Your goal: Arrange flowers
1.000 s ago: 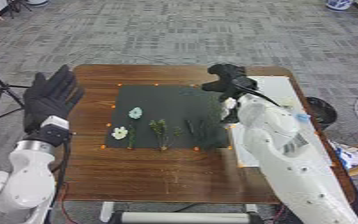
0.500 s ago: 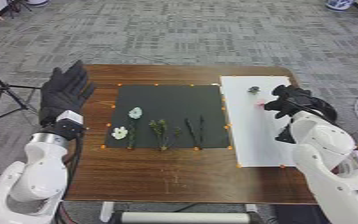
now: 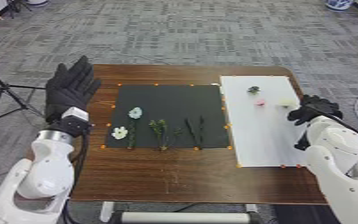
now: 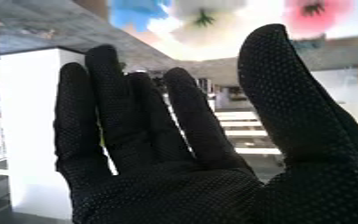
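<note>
- Right robot hand (image 3: pixel 318 109) is moving from the dark mat (image 3: pixel 180 100) to the white sheet's (image 3: pixel 264 137) right edge; left robot hand (image 3: pixel 71 90) is hovering open near the counter's (image 3: pixel 180 177) left edge.
- Head view: blue flower (image 3: pixel 135 113) and white flower (image 3: pixel 119 133) are lying left on the mat, pink flower (image 3: pixel 260 102) on the sheet.
- Right wrist view: right robot hand (image 4: pixel 180 195) is staying open, fingers straight.

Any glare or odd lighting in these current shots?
Right wrist view: strong glare around the pale flower and pink flower, and the white panel looks blown out. Head view: fairly even light, black mat and white board both readable.
</note>
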Robot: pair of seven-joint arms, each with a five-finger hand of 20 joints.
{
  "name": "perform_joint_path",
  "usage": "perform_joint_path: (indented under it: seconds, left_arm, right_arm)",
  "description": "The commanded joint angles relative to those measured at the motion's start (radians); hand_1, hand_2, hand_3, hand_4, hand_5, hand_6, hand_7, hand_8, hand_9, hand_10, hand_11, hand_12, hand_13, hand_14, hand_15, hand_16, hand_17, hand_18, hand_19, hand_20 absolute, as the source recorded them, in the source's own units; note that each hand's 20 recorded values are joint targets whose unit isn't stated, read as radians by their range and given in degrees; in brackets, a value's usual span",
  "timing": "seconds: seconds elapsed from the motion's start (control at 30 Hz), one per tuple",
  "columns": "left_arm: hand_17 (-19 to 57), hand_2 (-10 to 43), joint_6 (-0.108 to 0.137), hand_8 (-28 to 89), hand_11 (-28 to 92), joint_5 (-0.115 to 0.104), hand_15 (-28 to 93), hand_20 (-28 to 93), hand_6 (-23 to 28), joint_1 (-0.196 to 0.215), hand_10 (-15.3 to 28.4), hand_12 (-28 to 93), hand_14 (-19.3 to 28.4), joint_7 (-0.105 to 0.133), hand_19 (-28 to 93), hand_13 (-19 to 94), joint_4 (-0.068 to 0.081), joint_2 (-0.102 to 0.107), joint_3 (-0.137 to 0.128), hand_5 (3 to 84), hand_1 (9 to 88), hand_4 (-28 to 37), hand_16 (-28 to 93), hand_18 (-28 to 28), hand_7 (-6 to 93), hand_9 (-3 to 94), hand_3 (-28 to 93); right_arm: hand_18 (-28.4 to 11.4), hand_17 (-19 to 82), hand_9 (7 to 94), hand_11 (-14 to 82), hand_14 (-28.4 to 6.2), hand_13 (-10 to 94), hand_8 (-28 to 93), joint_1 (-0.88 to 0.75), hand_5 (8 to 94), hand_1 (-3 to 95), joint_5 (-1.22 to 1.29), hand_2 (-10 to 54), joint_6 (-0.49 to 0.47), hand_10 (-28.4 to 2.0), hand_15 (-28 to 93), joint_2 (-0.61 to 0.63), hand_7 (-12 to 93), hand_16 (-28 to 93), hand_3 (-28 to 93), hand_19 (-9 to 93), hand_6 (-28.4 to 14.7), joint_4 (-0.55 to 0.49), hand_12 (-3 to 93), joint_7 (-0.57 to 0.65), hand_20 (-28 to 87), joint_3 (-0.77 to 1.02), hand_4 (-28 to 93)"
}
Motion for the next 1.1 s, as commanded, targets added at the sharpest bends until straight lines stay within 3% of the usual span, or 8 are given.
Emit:
perform_joint_path:
  seconds: [0.03,0.13,0.2,0.4,0.53,0.63,0.77,1.1]
  left_arm:
    - [-7.1,18.4,-0.015,-9,14,0.009,10,3,8.5,0.022,11.7,3,7.6,-0.002,31,15,-0.012,-0.007,-0.009,36.7,24.5,-28.3,-7,8.3,7.4,23.3,66]
    - [-7.1,18.3,-0.018,-9,14,0.009,10,3,8.5,0.023,11.6,3,7.6,-0.003,31,15,-0.013,-0.008,-0.012,36.8,24.6,-28.3,-7,8.4,7.4,23.1,66]
    - [-7.2,18.2,-0.025,-9,13,0.003,10,3,8.5,0.024,11.5,3,7.6,-0.002,31,15,-0.013,-0.009,-0.014,36.8,24.4,-28.3,-7,8.5,7.5,23.2,66]
    - [-7.4,18.0,-0.025,-9,14,-0.004,10,3,8.6,0.025,11.7,3,7.6,0.001,32,15,-0.013,-0.015,-0.016,37.0,24.4,-28.3,-7,9.0,7.6,23.7,66]
    - [-7.5,17.9,-0.032,-9,14,-0.006,10,3,8.5,0.031,11.8,3,7.7,0.0,32,15,-0.016,-0.018,-0.017,37.0,24.6,-28.3,-7,9.1,7.6,24.0,66]
    - [-7.6,17.9,-0.026,-9,14,-0.013,10,3,8.5,0.035,12.0,3,7.8,0.001,32,15,-0.015,-0.021,-0.02,37.1,24.8,-28.3,-7,9.3,7.6,24.2,65]
    - [-7.7,17.8,-0.02,-9,14,-0.02,10,3,8.6,0.044,12.1,3,7.9,0.005,32,15,-0.017,-0.027,-0.028,37.2,24.9,-28.3,-7,9.4,7.6,24.7,65]
    - [-8.0,17.8,-0.019,-9,13,-0.029,10,3,8.6,0.055,12.0,4,7.9,0.015,33,16,-0.016,-0.031,-0.039,37.3,24.9,-28.3,-7,9.7,7.5,24.7,65]
  right_arm:
    - [-26.0,18,35.7,9.2,-17.8,39,-9,0.01,39.2,34.1,0.011,-3.0,-0.029,-18.6,48,0.013,5,13,76,78,-12.3,0.041,10.8,0.053,23,0.008,-24]
    - [-25.8,19,35.4,9.5,-17.4,41,-9,0.006,39.4,35.5,0.009,-3.8,0.021,-18.4,49,0.016,5,13,76,79,-12.5,0.073,10.6,0.025,23,-0.001,-24]
    - [-25.2,20,40.9,11.9,-15.7,46,-9,0.01,42.4,37.7,0.006,-3.9,0.086,-16.7,50,0.022,7,13,77,79,-10.7,0.105,10.5,0.019,24,-0.023,-26]
    - [-23.6,23,52.4,14.6,-12.0,55,-12,0.017,51.6,43.2,-0.025,-6.7,0.135,-12.9,48,0.012,14,15,78,78,-5.2,0.144,10.9,-0.015,25,-0.05,-28]
    - [-23.3,25,60.7,17.0,-11.0,58,-13,0.01,57.8,45.7,-0.031,-6.0,0.152,-12.9,50,0.008,16,18,77,79,-3.4,0.145,12.7,-0.01,27,-0.055,-28]
    - [-23.1,26,67.7,18.4,-10.1,61,-8,0.002,63.0,49.2,-0.045,-6.1,0.162,-12.3,49,0.009,19,27,74,78,-3.0,0.145,19.0,-0.012,31,-0.057,-28]
    - [-22.8,29,79.3,12.1,-6.7,66,-2,-0.007,69.4,58.5,-0.075,-8.0,0.219,-8.7,47,0.011,30,39,69,79,-1.4,0.144,40.0,-0.01,36,-0.062,-28]
    - [-21.9,34,82.1,15.6,-5.4,70,0,-0.033,72.3,63.0,-0.1,-9.4,0.351,-7.4,47,0.021,35,47,71,80,-0.7,0.082,49.2,-0.02,42,-0.049,-28]
